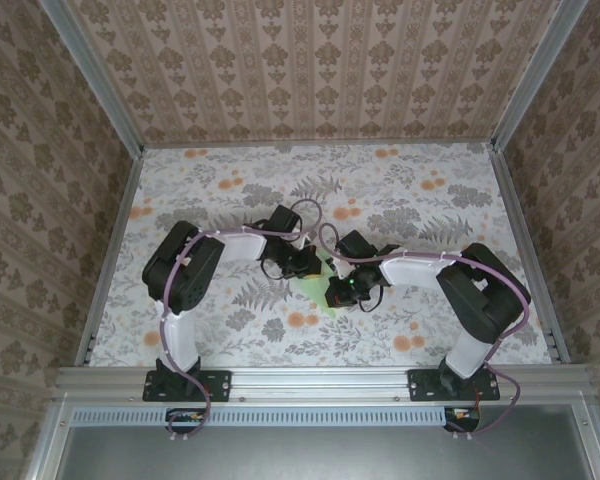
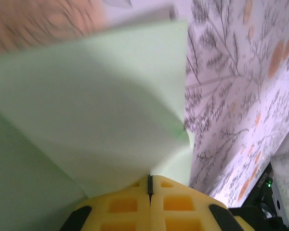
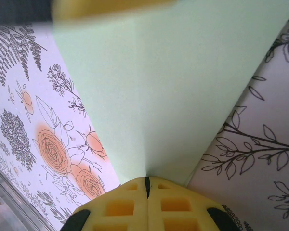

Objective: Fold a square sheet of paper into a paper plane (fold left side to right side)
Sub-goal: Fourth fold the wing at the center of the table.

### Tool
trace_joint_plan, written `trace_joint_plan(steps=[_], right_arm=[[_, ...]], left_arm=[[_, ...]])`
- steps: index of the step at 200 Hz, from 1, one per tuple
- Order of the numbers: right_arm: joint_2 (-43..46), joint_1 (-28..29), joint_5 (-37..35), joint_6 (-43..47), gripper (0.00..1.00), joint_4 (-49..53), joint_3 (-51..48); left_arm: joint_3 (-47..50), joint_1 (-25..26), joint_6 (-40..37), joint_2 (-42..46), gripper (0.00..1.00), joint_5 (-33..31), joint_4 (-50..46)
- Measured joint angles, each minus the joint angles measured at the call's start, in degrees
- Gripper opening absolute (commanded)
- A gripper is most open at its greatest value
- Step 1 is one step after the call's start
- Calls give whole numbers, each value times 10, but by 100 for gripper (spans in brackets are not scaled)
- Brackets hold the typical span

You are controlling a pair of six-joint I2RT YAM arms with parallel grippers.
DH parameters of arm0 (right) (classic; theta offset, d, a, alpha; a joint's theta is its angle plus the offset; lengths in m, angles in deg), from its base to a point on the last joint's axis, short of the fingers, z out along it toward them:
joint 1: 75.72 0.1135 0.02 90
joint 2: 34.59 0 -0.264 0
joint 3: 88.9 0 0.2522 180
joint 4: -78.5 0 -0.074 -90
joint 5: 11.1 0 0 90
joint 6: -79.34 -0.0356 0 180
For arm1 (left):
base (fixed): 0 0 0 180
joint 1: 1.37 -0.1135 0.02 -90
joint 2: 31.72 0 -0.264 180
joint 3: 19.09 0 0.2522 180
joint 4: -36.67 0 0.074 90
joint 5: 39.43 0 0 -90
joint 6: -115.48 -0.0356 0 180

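Observation:
The pale-green paper plane lies half-hidden between the two grippers at the middle of the table. My left gripper is shut on it: in the left wrist view the folded layers fan up and away from the closed yellow fingertips. My right gripper meets the paper from the opposite side. In the right wrist view a centre crease in the paper runs straight into the closed seam of the right gripper. A blurred yellow finger of the other gripper shows at the paper's far end.
A floral table cover with fern and orange rose prints spreads all round. Metal rails and wallpapered walls fence the table in. Dark parts of the right arm with a green light sit close beside the left gripper.

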Motion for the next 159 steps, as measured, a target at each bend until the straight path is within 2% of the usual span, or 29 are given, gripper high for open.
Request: trace_joint_plan(steps=[108, 132, 159], right_arm=[[0, 0, 4, 0, 0, 0, 0], [0, 0, 8, -1, 0, -5, -3], [1, -2, 16, -9, 1, -18, -9]], left_arm=[[-95, -75, -49, -52, 5, -26, -39], [-97, -80, -55, -53, 11, -26, -43], [-98, -94, -67, -46, 23, -27, -54]])
